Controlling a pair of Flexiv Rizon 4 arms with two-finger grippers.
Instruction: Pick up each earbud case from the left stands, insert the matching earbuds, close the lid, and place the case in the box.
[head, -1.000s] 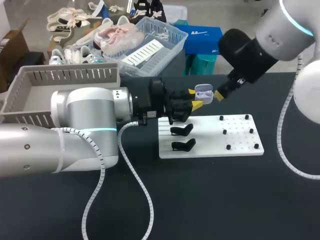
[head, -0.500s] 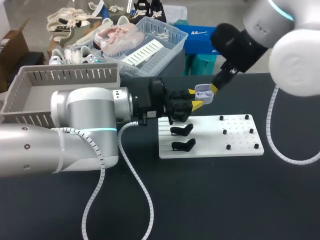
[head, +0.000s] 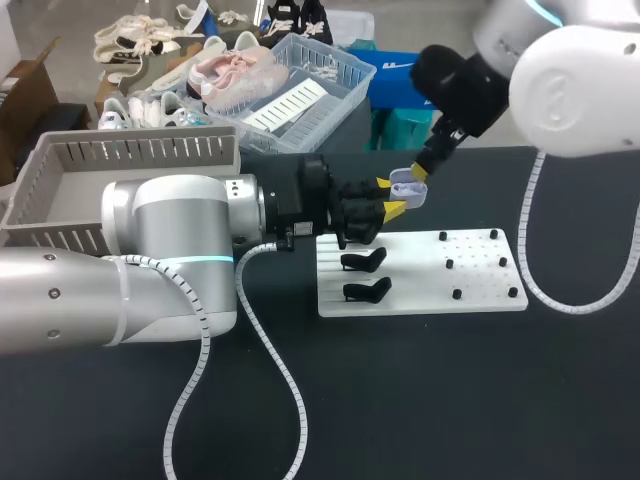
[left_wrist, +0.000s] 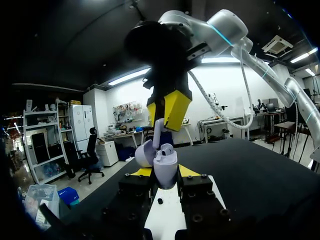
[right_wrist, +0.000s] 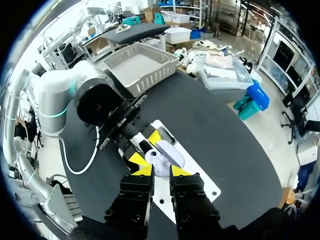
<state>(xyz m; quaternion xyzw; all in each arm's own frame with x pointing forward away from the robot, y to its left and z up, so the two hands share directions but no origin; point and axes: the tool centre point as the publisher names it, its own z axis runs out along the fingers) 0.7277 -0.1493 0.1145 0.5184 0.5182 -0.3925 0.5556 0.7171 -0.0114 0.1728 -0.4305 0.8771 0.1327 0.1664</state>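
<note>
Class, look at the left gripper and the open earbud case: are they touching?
Touching. The left wrist view shows the earbud case sitting between the left gripper's two yellow tips, each tip pressed against one side of it.

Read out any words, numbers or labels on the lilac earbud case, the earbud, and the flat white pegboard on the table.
None readable. The open lilac earbud case in the left gripper, the pale earbud in the right gripper and the flat white pegboard show no print.
</note>
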